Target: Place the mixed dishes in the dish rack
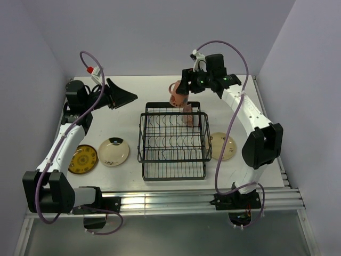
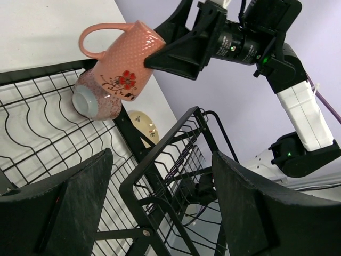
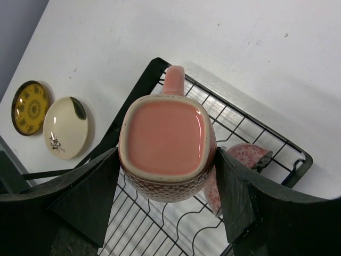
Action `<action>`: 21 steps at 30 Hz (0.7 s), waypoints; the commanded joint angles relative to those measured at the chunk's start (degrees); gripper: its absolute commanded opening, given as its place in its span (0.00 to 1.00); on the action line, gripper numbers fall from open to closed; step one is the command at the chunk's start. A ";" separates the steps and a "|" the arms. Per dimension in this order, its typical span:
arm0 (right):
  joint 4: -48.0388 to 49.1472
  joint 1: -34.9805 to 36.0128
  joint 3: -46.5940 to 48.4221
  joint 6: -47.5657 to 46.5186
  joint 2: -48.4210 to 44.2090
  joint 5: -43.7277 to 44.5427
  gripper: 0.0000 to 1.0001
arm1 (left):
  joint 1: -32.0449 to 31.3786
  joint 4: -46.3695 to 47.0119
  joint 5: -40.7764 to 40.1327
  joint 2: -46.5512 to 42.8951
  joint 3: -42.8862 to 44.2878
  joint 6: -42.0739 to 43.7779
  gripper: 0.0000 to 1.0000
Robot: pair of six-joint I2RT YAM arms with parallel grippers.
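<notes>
Plates first, since they sit closest to my bases: a yellow patterned round plate (image 1: 83, 159) and a cream round plate with a dark sprig (image 1: 113, 151) lie flat, just beside each other on my left side of the white table (image 1: 154, 85). A second cream plate (image 1: 222, 146) lies flat right of the black wire dish rack (image 1: 173, 169), near its wall. None of the three is loaded yet. Further back, a small pink speckled bowl with a grey-blue foot (image 2: 98, 101) leans on its side inside the rack at the far end. Right above it, my right gripper (image 1: 184, 88) is clamped on the pink dotted ceramic mug (image 3: 165, 138), one finger on each side wall near the base. The mug hangs tilted over the rack's far rim, base facing my wrist, mouth aimed down into the rack, loop handle sticking out beyond the rim. So the rack slot is off the mouth end of the mug's long axis, and I reckon it's a short lowering move. Can't tell whether the mouth touches the bowl. My left gripper (image 2: 162, 154) hangs well off to the far left with its fingers apart and nothing between them, so the right arm is the near one. Writing? Just a red flower on the mug, no readable text.
</notes>
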 commanded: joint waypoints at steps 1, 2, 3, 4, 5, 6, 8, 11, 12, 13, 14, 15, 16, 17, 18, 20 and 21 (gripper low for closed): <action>4.97 2.56 3.82 -1.60 1.88 -0.28 0.00 | 0.43 4.05 0.33 0.15 -1.03 0.69 0.81; 5.23 2.83 3.82 -1.69 2.40 0.34 0.00 | 0.43 4.66 0.41 0.42 -1.21 0.43 0.80; 5.67 2.92 3.65 -1.69 2.75 0.26 0.00 | 0.43 4.84 0.41 0.42 -1.47 0.43 0.80; 6.11 3.18 3.47 -1.69 2.93 0.17 0.00 | 0.43 4.76 0.41 0.59 -1.56 0.51 0.80; 7.24 3.18 3.21 -1.69 3.37 -0.01 0.00 | 0.52 4.75 0.33 0.68 -1.56 0.95 0.80; 7.95 3.27 2.33 -1.69 3.46 -0.27 0.00 | 0.52 4.32 0.24 0.77 -1.65 1.39 0.80; 10.15 3.27 0.75 -1.87 3.37 -0.54 0.00 | 0.87 3.35 -0.29 1.29 -1.30 2.88 0.80; 12.61 3.27 -1.36 -1.78 2.59 -0.80 0.00 | 1.58 1.51 -0.99 2.61 -0.42 4.98 0.78; 13.05 3.27 -1.63 -1.69 2.41 -1.06 0.00 | 1.84 0.28 -1.25 3.05 0.36 5.52 0.77; 13.23 3.18 -1.63 -1.87 2.32 -1.76 0.00 | 2.36 0.01 -1.34 4.19 0.72 6.31 0.77; 13.14 3.18 -1.72 -1.96 2.23 -1.85 0.00 | 2.72 0.01 -0.73 4.89 1.07 6.40 0.77; 13.14 3.18 -1.72 -2.04 2.23 -2.20 0.00 | 2.81 1.31 0.23 5.60 1.77 6.40 0.77; 13.23 3.18 -1.98 -2.22 2.06 -2.47 0.00 | 4.46 2.55 1.54 6.39 2.04 6.31 0.77; 13.23 3.01 -2.16 -2.57 1.79 -3.34 0.00 | 4.91 3.78 2.77 7.87 2.30 5.88 0.77; 13.14 2.83 -2.07 -2.66 1.79 -3.78 0.00 | 5.61 4.92 5.14 8.76 3.26 5.79 0.77; 12.18 2.57 -1.20 -3.01 1.97 -4.58 0.00 | 6.06 9.92 8.31 11.92 4.32 4.04 0.77; 12.00 2.48 -0.93 -3.19 1.88 -4.93 0.00 | 6.23 12.81 11.72 12.89 4.67 2.72 0.77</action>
